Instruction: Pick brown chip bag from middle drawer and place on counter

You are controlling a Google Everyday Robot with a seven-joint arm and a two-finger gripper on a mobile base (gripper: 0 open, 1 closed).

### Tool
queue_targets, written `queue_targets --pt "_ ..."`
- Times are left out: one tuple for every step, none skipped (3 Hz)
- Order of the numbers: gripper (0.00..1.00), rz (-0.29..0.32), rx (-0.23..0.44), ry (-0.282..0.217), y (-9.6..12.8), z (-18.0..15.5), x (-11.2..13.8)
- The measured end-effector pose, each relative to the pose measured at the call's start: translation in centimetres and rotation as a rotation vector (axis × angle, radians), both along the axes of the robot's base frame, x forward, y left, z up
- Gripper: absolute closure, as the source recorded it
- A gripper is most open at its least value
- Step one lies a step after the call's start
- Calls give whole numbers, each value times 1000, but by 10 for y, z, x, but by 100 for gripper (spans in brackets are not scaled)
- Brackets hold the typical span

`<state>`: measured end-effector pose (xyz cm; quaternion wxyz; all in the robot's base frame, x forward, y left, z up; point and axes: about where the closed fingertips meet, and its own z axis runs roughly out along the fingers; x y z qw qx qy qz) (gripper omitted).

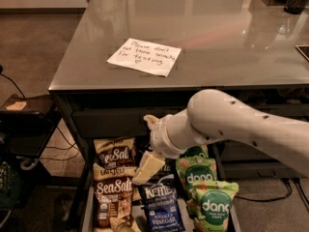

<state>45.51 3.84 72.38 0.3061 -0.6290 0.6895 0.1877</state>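
Observation:
Two near-identical brown chip bags lie in the open middle drawer (87, 208), one at the back left (115, 153) and one in front of it (112, 199). My gripper (147, 167) hangs over the drawer on the white arm that reaches in from the right. It is just right of the back brown bag, above the gap between the brown bags and the blue Kettle bags. It holds nothing that I can see. The glossy grey counter (217, 37) lies above the drawer and carries a white handwritten note (145, 57).
A dark blue Kettle bag (161, 208) lies in the drawer's middle and green Dang bags (197, 172) (212, 208) lie on its right. The shut upper drawer front (108, 122) sits under the counter edge. A dark cart and cables (24, 129) stand at the left.

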Motion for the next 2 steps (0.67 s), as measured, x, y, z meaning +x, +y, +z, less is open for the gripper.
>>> queue_targets --pt "0 18 -11 23 14 -37 5" --pt "0 24 -25 65 27 -82 9"
